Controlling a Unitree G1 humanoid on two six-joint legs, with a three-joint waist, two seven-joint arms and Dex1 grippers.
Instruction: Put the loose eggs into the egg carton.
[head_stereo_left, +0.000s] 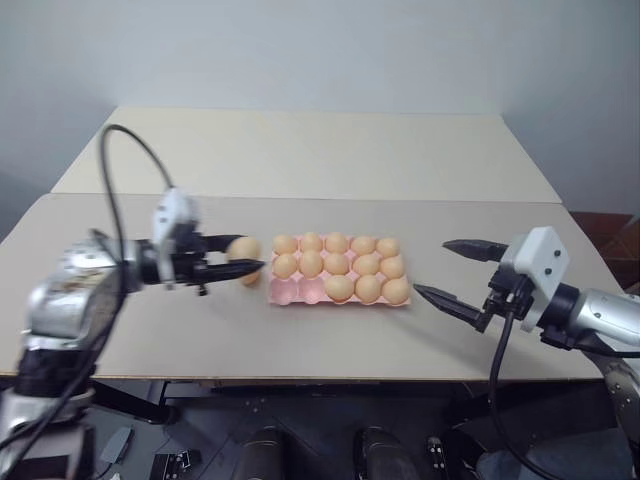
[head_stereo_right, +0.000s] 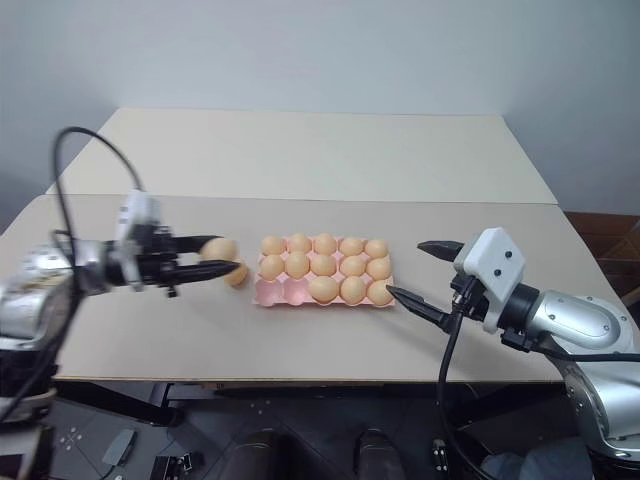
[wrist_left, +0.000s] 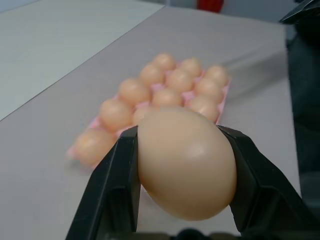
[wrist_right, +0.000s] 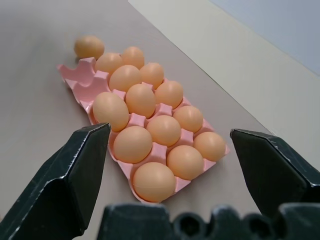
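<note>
Holding egg clamped between two black fingers, left gripper sits above table, just left of egg carton. Second loose egg lies on table beside carton's left edge, partly hidden behind gripper. Pink egg carton at table centre: far and middle rows full, near row with eggs in three right cups, two left cups empty. Right gripper right of carton, fingers spread wide, gripping nothing.
</note>
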